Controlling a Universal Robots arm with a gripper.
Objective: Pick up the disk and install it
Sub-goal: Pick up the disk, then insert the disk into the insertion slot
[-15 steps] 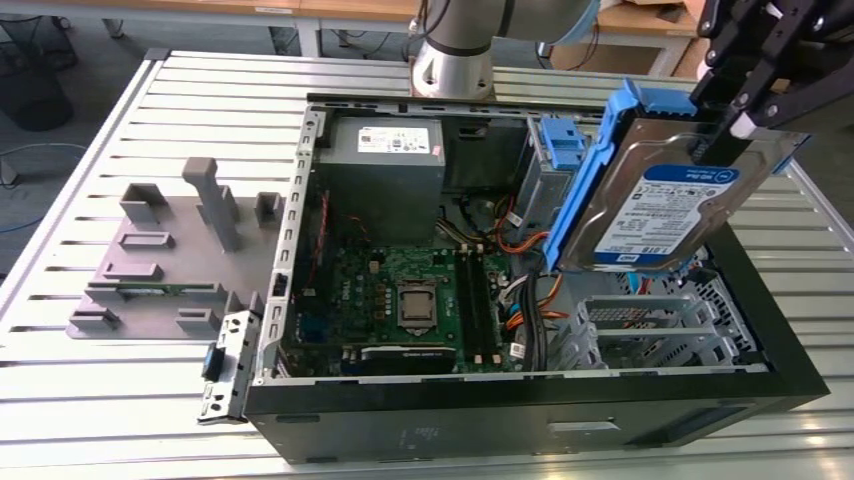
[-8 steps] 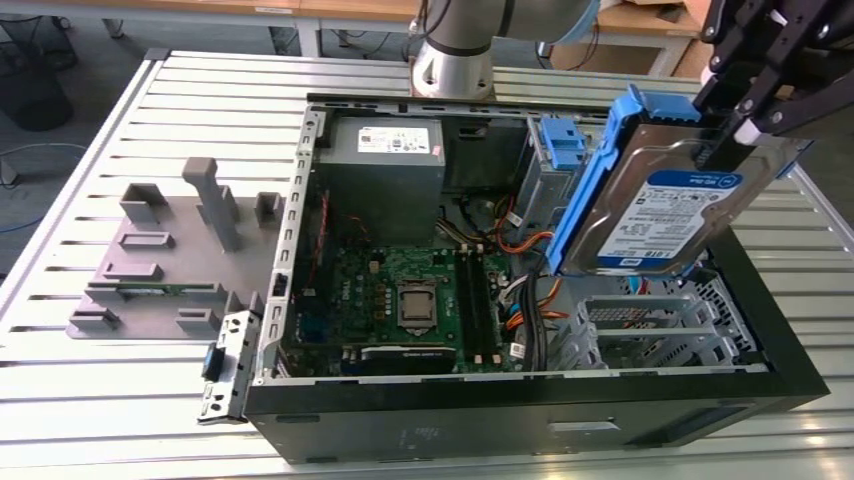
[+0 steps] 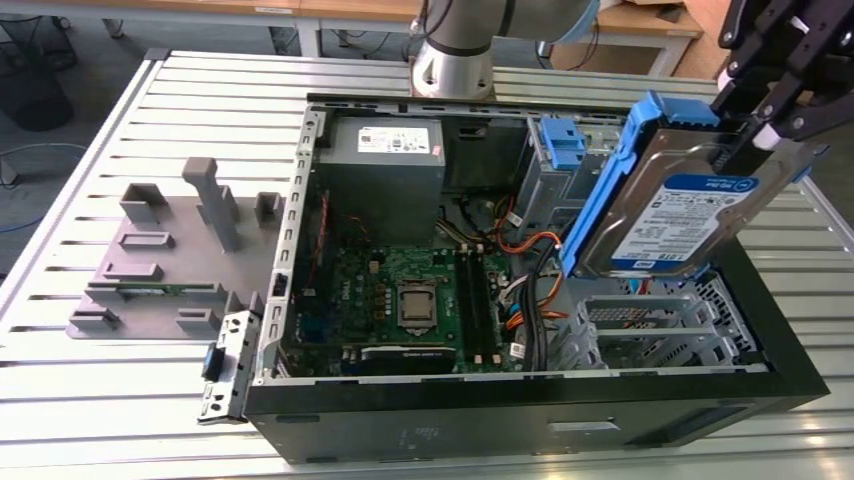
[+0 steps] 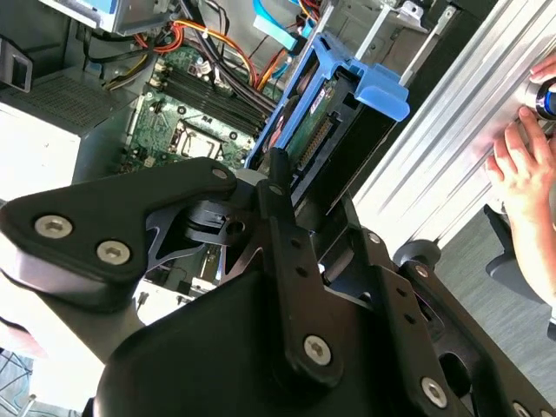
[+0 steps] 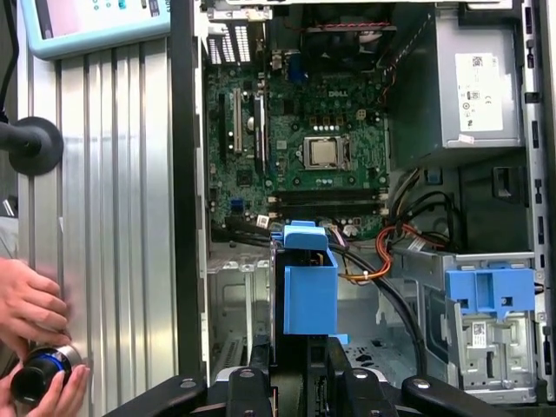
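Gripper (image 3: 750,148): clamping the disk (image 3: 667,222) by its upper edge, holding it tilted above the open computer case (image 3: 507,405).

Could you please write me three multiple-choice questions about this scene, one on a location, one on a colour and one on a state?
1. Where is the disk?
A. Lying on the grey fixture on the table.
B. Held tilted over the open computer case.
C. Flat on the motherboard.

2. What colour is the bracket framing the disk?
A. Blue.
B. Red.
C. Yellow.

3. What state is the gripper in?
A. Open, apart from the disk.
B. Shut on a cable.
C. Shut on the disk.

Answers:
1 B, the exterior view shows it raised over the case at that view's right.
2 A, blue plastic runs along its edge.
3 C, it clamps the disk's upper end.
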